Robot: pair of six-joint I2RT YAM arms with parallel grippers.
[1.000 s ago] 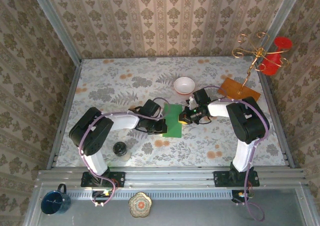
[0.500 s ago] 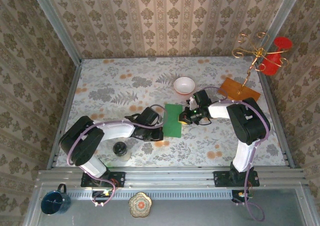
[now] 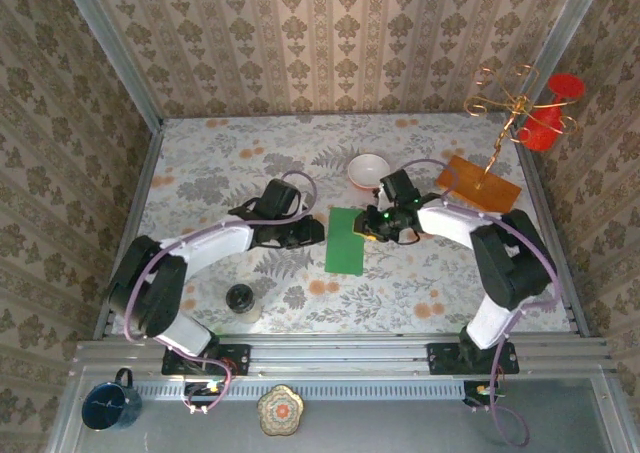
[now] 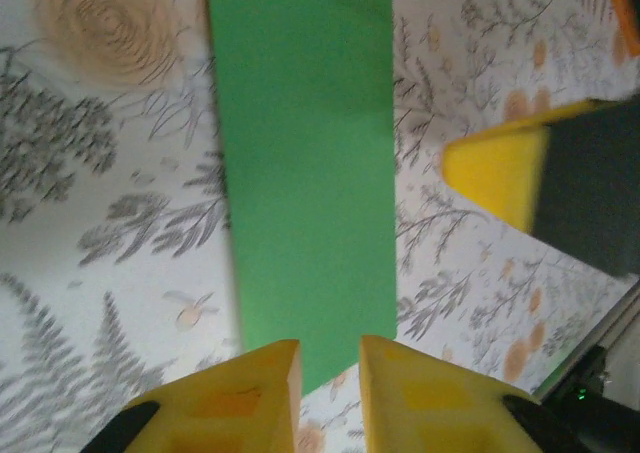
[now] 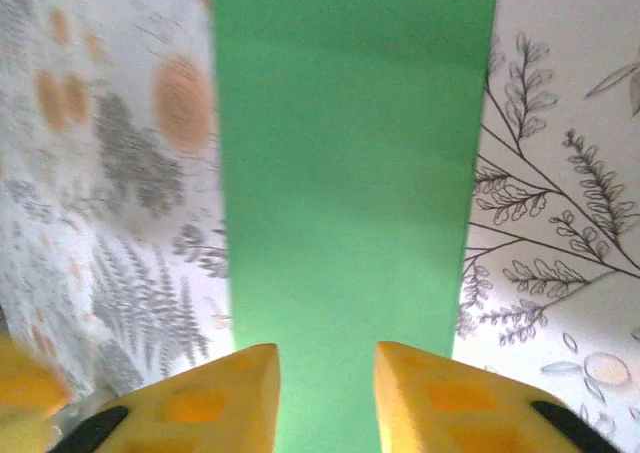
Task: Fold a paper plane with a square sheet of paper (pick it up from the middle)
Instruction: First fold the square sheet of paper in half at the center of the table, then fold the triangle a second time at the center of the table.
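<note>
lying flat near the middle of the floral-patterned table (image 3: 220,173), the thin bright-green sheet of paper (image 3: 347,241) shows as a narrow rectangle with its long sides running 12 to 6 o'clock, so a half fold looks made. the left gripper (image 3: 316,231) sits just off its long edge at about 10 o'clock, yellow fingers a little apart, clamped on nothing. the right gripper (image 3: 368,225) is at the sheet's 1 o'clock corner, fingers also apart, with green showing through the gap in its wrist view.

the step in hand is probably setting the centre crease. one gripper should pin an end while the other presses along the fold, staying low and slow so the light sheet neither slides nor springs open. the round white bowl (image 3: 368,170) at 12 o'clock stands apart.
</note>
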